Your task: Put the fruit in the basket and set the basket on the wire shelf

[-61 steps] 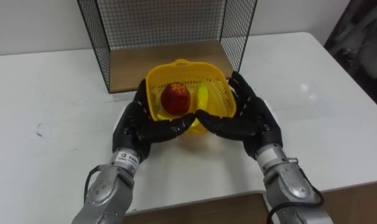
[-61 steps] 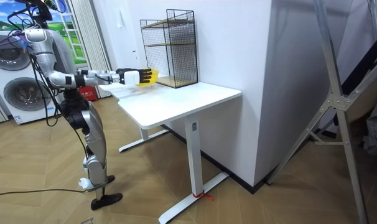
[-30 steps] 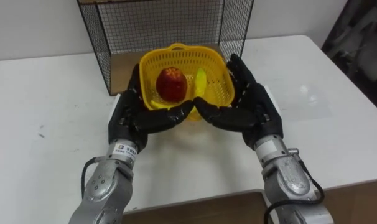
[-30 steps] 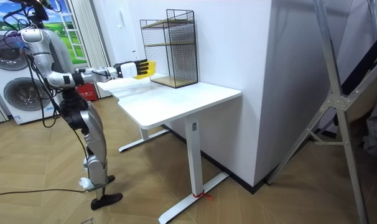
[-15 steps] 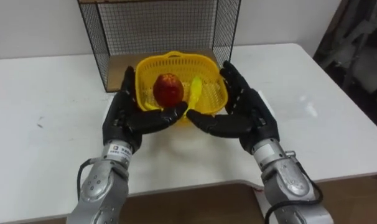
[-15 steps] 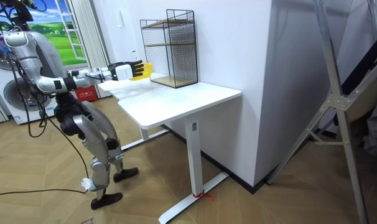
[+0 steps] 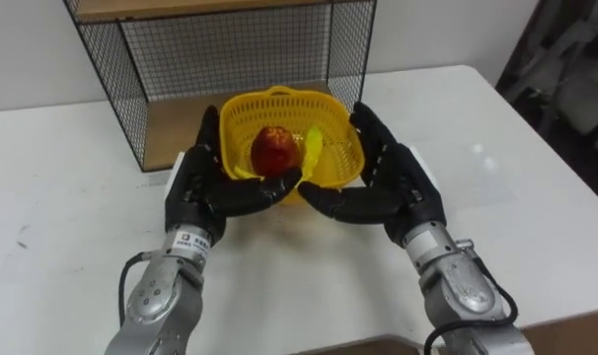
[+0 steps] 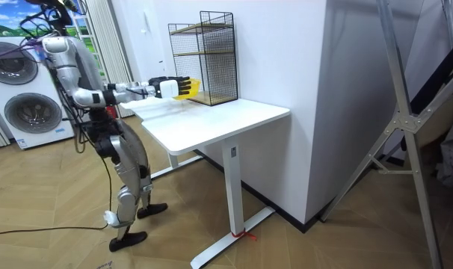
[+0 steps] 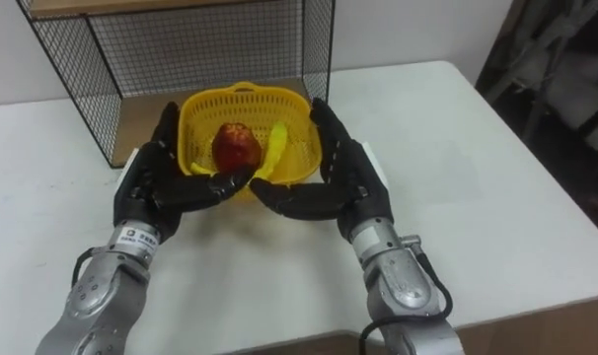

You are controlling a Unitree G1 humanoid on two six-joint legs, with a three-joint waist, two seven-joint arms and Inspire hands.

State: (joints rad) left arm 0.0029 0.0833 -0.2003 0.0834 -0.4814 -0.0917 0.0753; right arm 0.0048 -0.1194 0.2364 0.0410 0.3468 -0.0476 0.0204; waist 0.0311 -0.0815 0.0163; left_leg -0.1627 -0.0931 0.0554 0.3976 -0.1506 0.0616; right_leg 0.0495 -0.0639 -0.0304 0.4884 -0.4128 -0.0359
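Note:
A yellow plastic basket [image 7: 334, 126] [image 9: 296, 121] [image 8: 190, 87] is held up off the white table, just in front of the wire shelf's lower bay [image 7: 171, 128]. A red apple [image 7: 276, 150] [image 9: 236, 146] and a yellow banana [image 7: 310, 150] [image 9: 274, 149] lie inside it. My left hand [image 7: 202, 187] [image 9: 153, 182] cups its left side and my right hand [image 7: 393, 182] [image 9: 343, 182] its right side, straight fingers pressed on the walls and thumbs nearly meeting at the front.
The black wire shelf [image 7: 230, 44] [image 8: 205, 56] has a wooden base board and a wooden upper board [image 7: 181, 8]. The white table [image 7: 496, 168] [image 8: 219, 119] spreads to both sides. In the room view, washing machines [image 8: 21, 97] stand behind me.
I have stepped closer to the table, and the basket with the fruit has moved forward to the shelf's open front. Both hands keep the same hold on it.

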